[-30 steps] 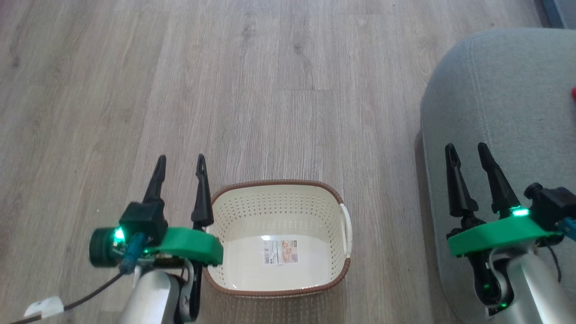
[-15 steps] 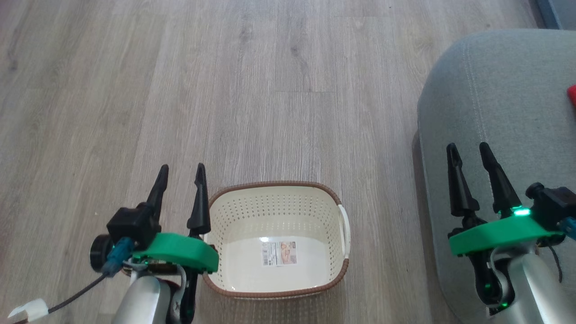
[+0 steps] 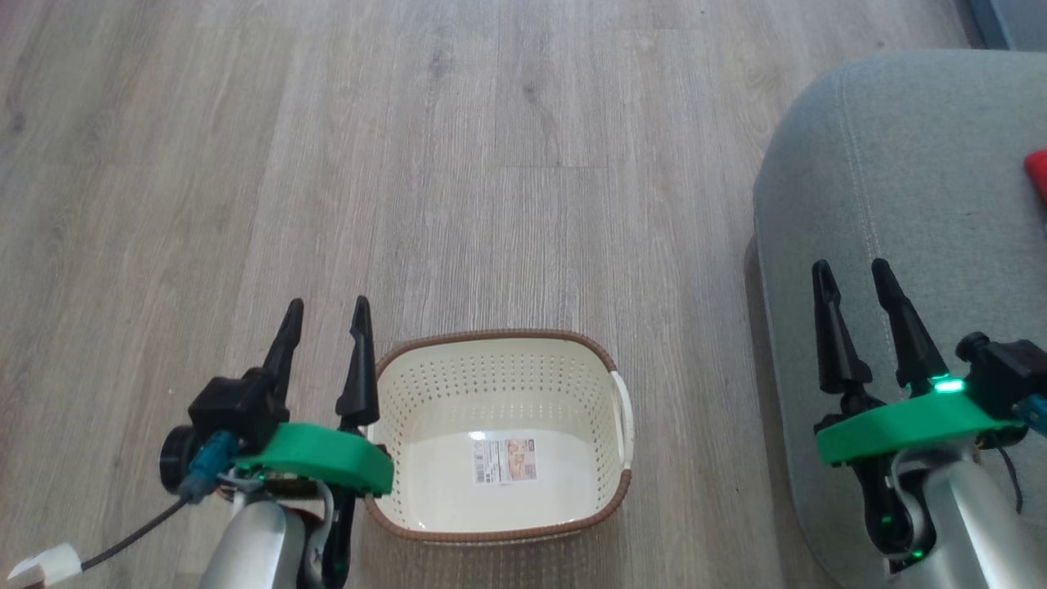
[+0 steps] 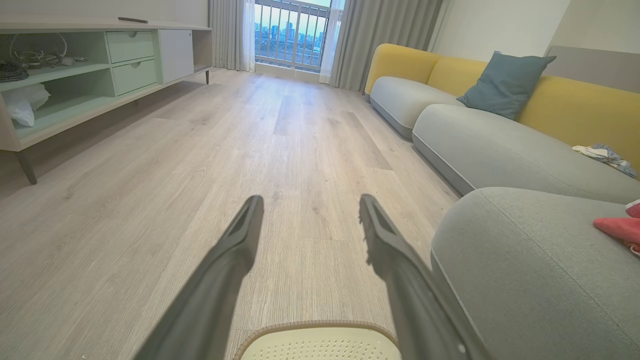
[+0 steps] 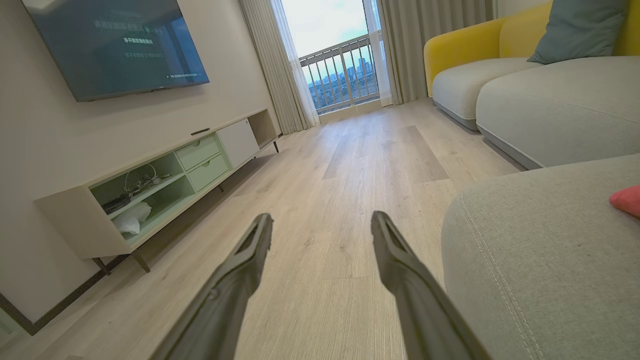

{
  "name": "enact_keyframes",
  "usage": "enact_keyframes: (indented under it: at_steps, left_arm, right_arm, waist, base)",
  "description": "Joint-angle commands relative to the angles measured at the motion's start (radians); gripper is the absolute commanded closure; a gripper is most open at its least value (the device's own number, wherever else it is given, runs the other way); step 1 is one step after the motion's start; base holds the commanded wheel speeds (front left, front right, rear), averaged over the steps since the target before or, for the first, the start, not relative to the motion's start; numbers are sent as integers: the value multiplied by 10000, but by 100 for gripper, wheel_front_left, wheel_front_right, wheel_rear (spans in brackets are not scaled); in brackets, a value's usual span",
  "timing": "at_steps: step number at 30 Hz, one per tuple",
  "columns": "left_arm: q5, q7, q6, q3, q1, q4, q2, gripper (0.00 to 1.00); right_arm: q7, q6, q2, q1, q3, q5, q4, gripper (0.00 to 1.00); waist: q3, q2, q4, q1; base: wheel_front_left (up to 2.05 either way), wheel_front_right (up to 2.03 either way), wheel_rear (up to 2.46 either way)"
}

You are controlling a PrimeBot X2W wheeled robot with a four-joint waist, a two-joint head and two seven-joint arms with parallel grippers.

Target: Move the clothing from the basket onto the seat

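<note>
The cream basket [image 3: 413, 384] with a brown rim stands on the wood floor, holding nothing but a label sticker [image 3: 503, 460]. Its rim [image 4: 315, 327] peeks in at the bottom of the left wrist view. My left gripper [image 3: 327, 315] hovers open just left of the basket, nothing between its fingers. My right gripper [image 3: 851, 276] is open and empty above the left part of the grey-green seat [image 3: 916, 188]. Red clothing [image 3: 1037, 172] lies on the seat at the right edge, also seen as red fabric [image 4: 617, 226] and a red corner [image 5: 627, 199] in the wrist views.
Wood floor [image 3: 409, 164] stretches ahead and to the left. A long grey and yellow sofa [image 4: 500, 135] with a blue cushion [image 4: 505, 82] lies beyond the seat. A low TV cabinet [image 5: 165, 180] lines the opposite wall, below a wall screen [image 5: 115, 42].
My left gripper has stayed in nearly the same place beside the basket. The head view has shifted a little, showing more of the red clothing. The right gripper has held still.
</note>
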Motion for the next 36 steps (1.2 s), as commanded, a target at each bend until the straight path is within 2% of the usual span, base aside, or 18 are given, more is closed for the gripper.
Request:
enact_keyframes:
  at_steps: [1, 12, 13, 16, 36]
  left_arm:
    - [-48, -51, -60, 373, -173, -327, 28, 0]
    - [-18, -51, -116, 349, -165, -490, 28, 0]
    - [-22, 0, -92, 41, 7, -117, 0, 100]
    - [-68, 18, -99, 19, 142, 303, 0, 100]
    - [-2194, 446, -470, 342, 140, 436, 132, 100]
  right_arm:
    - [-25, -2, 7, -173, 163, 26, -279, 0]
    - [-25, -2, -31, -185, 262, 56, -259, 0]
    - [-2, 0, 3, 4, 34, 5, 55, 100]
    - [10, 0, 8, 121, 69, 46, 475, 100]
    - [532, 0, 127, 144, -168, 1825, 513, 100]
  waist:
    - [-2, 0, -4, 0]
    - [25, 0, -27, 0]
    - [23, 0, -29, 0]
    - [22, 0, -34, 1]
    - [-99, 0, -126, 1]
  base:
    - [0, 0, 0]
    - [0, 0, 0]
    - [0, 0, 0]
    - [0, 0, 0]
    - [0, 0, 0]
